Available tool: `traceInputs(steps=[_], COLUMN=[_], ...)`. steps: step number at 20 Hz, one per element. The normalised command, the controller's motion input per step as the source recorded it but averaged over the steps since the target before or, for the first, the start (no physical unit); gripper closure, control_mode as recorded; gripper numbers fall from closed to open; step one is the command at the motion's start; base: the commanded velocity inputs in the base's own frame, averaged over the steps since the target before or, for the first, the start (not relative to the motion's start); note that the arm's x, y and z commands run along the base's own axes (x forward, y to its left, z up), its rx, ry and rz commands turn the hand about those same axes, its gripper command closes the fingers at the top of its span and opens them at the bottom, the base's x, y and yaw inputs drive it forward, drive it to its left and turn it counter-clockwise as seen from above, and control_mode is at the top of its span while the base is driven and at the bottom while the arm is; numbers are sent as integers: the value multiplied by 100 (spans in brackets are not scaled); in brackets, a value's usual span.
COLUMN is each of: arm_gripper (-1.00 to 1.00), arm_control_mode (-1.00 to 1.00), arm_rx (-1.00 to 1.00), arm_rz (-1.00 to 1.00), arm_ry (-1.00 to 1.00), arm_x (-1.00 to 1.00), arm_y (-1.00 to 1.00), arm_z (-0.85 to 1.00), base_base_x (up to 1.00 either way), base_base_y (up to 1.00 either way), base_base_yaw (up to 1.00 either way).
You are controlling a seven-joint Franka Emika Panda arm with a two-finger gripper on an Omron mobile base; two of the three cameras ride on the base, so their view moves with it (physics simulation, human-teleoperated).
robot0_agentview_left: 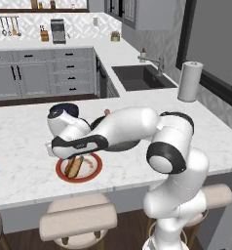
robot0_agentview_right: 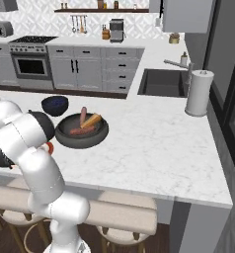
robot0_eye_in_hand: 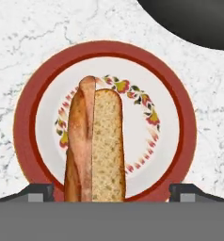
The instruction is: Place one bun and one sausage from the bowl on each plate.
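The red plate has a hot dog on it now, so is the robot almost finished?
About halfway. Done: the red plate holds a bun and a sausage side by side. In hand: nothing; the gripper is open above that plate. Left: the dark grey bowl holds another bun and more sausages, which belong on the second plate.

Counter of white, grey-veined marble, smooth and faintly glossy. Red-rimmed plate of glazed ceramic, its cream centre carrying a painted floral ring. Bun with porous, matt crumb and a smooth brown crust. Dark grey bowl matt. Stool seats of beige cloth.
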Motion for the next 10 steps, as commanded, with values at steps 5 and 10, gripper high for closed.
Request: traceInputs(steps=[5,10], arm_gripper=[-100,-100], arm_control_mode=[-100,-100], arm_rx=[0,0], arm_rz=[-6,-2], arm_ry=[-6,0], arm_x=[-5,83], arm_y=[-71,-92], arm_z=[96,53], base_base_x=[0,0], base_base_y=[0,0], base_base_yaw=[0,0])
